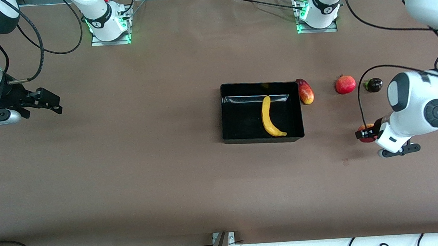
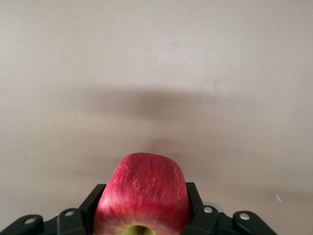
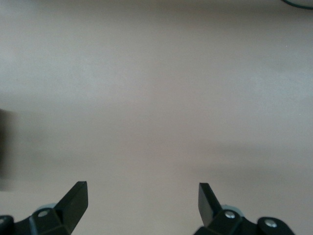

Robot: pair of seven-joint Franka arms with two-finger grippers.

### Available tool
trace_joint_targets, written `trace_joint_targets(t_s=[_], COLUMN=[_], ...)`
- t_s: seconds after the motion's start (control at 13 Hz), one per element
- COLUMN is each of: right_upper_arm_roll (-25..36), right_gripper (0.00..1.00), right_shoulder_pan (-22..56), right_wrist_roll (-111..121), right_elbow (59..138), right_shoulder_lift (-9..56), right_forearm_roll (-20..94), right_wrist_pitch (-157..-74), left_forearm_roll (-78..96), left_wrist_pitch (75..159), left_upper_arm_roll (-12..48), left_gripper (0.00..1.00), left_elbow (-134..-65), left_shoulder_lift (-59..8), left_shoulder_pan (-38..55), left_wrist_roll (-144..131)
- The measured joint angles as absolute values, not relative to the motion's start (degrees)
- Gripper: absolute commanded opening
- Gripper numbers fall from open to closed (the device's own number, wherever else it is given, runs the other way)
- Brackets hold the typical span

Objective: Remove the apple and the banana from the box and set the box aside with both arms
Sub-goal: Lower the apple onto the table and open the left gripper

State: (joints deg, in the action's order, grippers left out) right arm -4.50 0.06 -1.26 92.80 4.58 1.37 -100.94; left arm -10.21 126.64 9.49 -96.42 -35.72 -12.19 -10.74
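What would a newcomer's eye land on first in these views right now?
Probably the yellow banana lying in the black tray at mid-table. Next, the left gripper shut on the red apple toward the left arm's end. The right gripper waits open over bare table at the right arm's end.

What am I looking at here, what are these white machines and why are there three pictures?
These are two robot arms at a brown table. The wide picture looks down from across the table; the other two come from cameras on each arm's wrist.

A black tray lies on the table with a banana in it. A mango lies beside the tray, toward the left arm's end, then a pomegranate and a small dark fruit.

The left hand is closed on a red apple, over the table near that end. The right hand waits open over bare table at the right arm's end.
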Motion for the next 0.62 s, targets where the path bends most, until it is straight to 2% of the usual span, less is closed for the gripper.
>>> trace_joint_targets(t_s=[0.23, 0.31, 0.38, 0.62], right_upper_arm_roll=[-4.5, -4.5, -4.5, -4.5], right_gripper=[1.0, 1.0, 1.0, 1.0], right_shoulder_pan=[0.07, 0.07, 0.07, 0.07], right_wrist_roll=[-1.26, -1.26, -1.26, -1.26], right_elbow=[92.79, 92.79, 92.79, 92.79], right_shoulder_lift=[4.58, 4.58, 4.58, 4.58], right_forearm_roll=[1.37, 1.37, 1.37, 1.37], right_wrist_pitch=[-100.94, -100.96, -101.02, -101.22], left_forearm_roll=[-15.26, -16.91, -18.18, -19.55], left_wrist_pitch=[134.11, 134.28, 134.22, 134.21], left_upper_arm_roll=[8.12, 8.19, 8.18, 7.72], left_gripper=[0.0, 0.15, 0.99, 1.0], left_elbow=[-96.17, -96.18, -96.24, -96.21], left_shoulder_lift=[-41.28, -41.38, -41.37, -41.79], left_shoulder_pan=[-12.17, -11.91, -11.62, -11.49], left_wrist_roll=[-12.17, -13.54, -14.73, -15.65])
